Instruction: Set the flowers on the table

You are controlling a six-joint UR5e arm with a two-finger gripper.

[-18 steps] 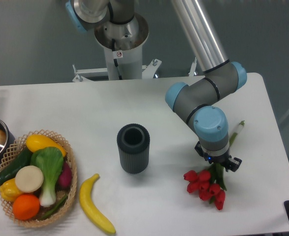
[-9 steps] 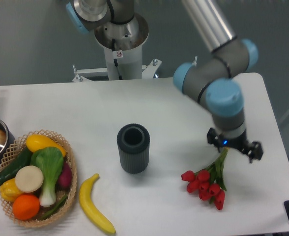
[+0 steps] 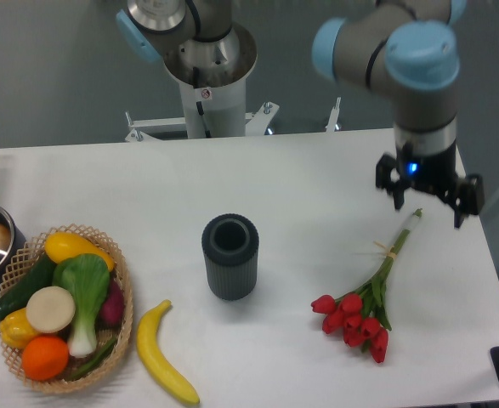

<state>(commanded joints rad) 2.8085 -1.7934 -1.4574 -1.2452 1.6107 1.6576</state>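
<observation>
The bunch of red tulip flowers with long pale green tied stems (image 3: 364, 299) lies flat on the smooth white rectangular table (image 3: 300, 178), its red buds well below the black two-finger gripper (image 3: 428, 202) and its stem tip just under the fingers. The gripper hangs above the tabletop with its fingers spread apart, holding nothing. Far to the gripper's right stands a dark ribbed cylindrical vase (image 3: 230, 256), and beyond it lies a yellow banana (image 3: 162, 353).
</observation>
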